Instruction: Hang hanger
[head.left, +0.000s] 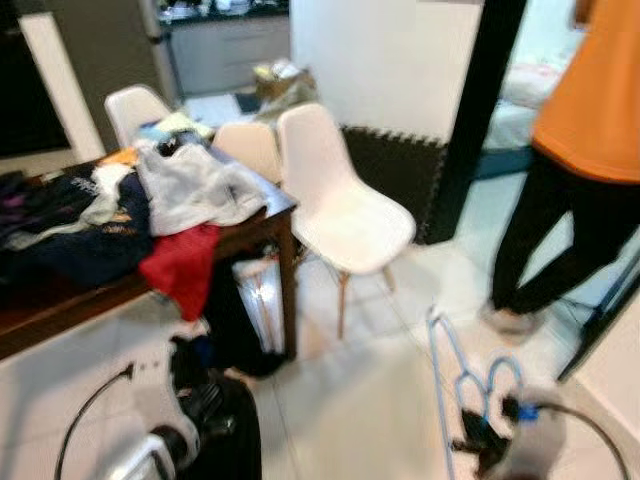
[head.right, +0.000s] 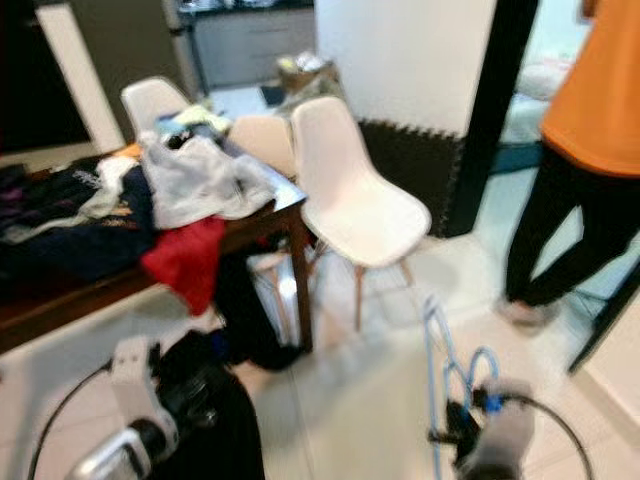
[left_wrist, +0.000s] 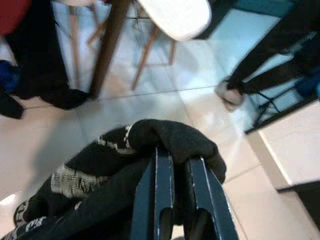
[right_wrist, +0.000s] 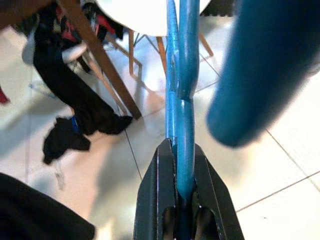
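A light blue plastic hanger (head.left: 441, 362) hangs low at the right, above the tiled floor. My right gripper (right_wrist: 178, 156) is shut on the blue hanger (right_wrist: 183, 75), which runs straight out between the fingers. At the lower left, my left gripper (left_wrist: 177, 167) is shut on a black garment with pale lettering (left_wrist: 150, 137). That garment (head.left: 228, 438) drapes down from the left arm. The head views are blurred.
A dark wooden table (head.left: 60, 305) piled with clothes stands at the left, with garments hanging off its corner. White chairs (head.left: 345, 210) stand beside it. A person in an orange top and black trousers (head.left: 585, 140) stands at the right by a black post (head.left: 470, 120).
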